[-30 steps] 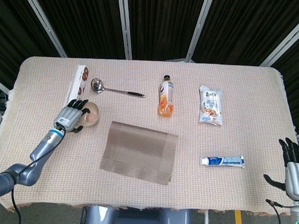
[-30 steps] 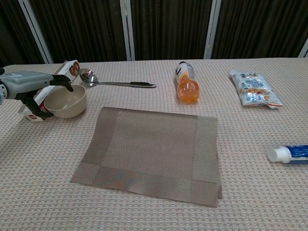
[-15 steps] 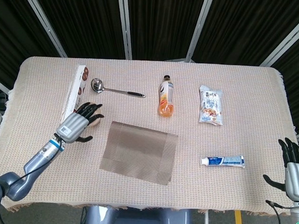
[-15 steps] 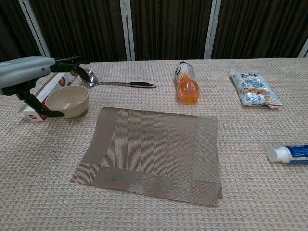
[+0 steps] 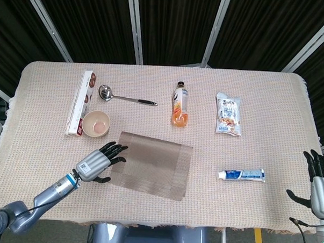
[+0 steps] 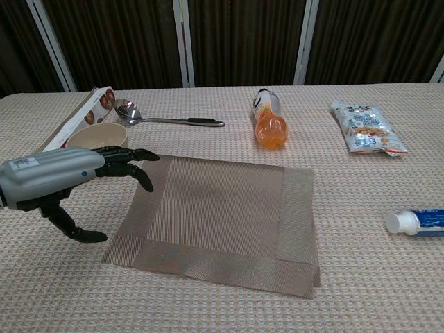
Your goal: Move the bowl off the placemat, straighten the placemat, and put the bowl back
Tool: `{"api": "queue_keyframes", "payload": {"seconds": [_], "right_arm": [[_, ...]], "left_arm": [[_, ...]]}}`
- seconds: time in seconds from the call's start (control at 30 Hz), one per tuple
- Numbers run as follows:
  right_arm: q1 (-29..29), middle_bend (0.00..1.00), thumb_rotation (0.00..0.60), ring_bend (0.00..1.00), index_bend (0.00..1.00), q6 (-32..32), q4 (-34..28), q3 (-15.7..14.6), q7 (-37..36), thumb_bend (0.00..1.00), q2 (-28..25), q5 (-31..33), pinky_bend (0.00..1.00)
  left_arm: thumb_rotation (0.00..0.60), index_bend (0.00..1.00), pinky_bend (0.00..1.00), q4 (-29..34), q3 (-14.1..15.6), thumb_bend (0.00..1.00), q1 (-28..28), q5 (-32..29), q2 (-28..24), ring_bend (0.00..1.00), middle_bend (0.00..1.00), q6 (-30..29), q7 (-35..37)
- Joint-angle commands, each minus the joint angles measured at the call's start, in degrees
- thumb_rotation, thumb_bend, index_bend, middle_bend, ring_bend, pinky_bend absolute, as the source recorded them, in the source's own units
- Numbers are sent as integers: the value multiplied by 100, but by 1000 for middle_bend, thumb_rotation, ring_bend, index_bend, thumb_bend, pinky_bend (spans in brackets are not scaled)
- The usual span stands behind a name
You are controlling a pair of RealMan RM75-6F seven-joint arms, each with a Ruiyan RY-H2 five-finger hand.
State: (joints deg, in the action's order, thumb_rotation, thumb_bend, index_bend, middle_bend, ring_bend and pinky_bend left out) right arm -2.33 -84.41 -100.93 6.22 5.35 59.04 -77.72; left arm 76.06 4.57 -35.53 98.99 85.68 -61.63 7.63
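Bowl (image 5: 96,123) sits on the desk (image 5: 270,104) off the placemat (image 5: 151,164), beyond the left hand (image 5: 97,163) fingertips and a bit to their outer side, touching or just beside the snack box (image 5: 80,102). Placemat is skewed, w/ its left edge right under/ahead of the fingers (image 6: 128,164).

Left hand is empty, fingers spread wide, over the mat's left edge. Right hand (image 5: 319,186) is empty too, fingers apart, at the desk's far right edge, well apart from everything.

Risks, as I judge: pressing w/ fingertips only near one edge could bunch or fold the mat instead of turning it; a corner at the near right already looks slightly lifted. Dragging too far toward the bowl could nudge it into the box or the ladle (image 5: 123,96).

Vs 1 s ago: left hand then wrapped the bowl by the box; now released, pulled back toward the robot, hovering at the mat. Bowl, mat, right hand approx unchanged.
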Motion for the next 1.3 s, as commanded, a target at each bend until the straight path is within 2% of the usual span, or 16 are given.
{"api": "queue_keyframes", "payload": {"seconds": [0.03, 0.23, 0.47, 1.1, 1.3], "right_arm": [[-6, 0, 600, 0, 0, 12, 11, 2, -8, 0, 3, 9, 0], [-7, 0, 600, 0, 0, 15, 19, 2, -15, 0, 3, 11, 0], [-19, 0, 600, 0, 0, 45, 32, 3, -6, 0, 11, 33, 0], [-17, 0, 600, 0, 0, 39, 37, -2, -2, 0, 14, 28, 0], [-23, 0, 600, 0, 0, 51, 39, -7, 7, 0, 19, 28, 0]], "left_arm": [[600, 256, 0, -223, 58, 189, 47, -11, 163, 0, 0, 18, -50], [600, 267, 0, -854, 213, 189, 163, 13, 581, 0, 0, -81, 335], [600, 271, 0, -1298, 352, 190, 225, 230, 778, 0, 0, -376, 514], [600, 275, 0, -1585, 468, 195, 242, 250, 896, 0, 0, -414, 586], [600, 313, 0, -1576, 451, 274, 190, 239, 920, 0, 0, -363, 527]]}}
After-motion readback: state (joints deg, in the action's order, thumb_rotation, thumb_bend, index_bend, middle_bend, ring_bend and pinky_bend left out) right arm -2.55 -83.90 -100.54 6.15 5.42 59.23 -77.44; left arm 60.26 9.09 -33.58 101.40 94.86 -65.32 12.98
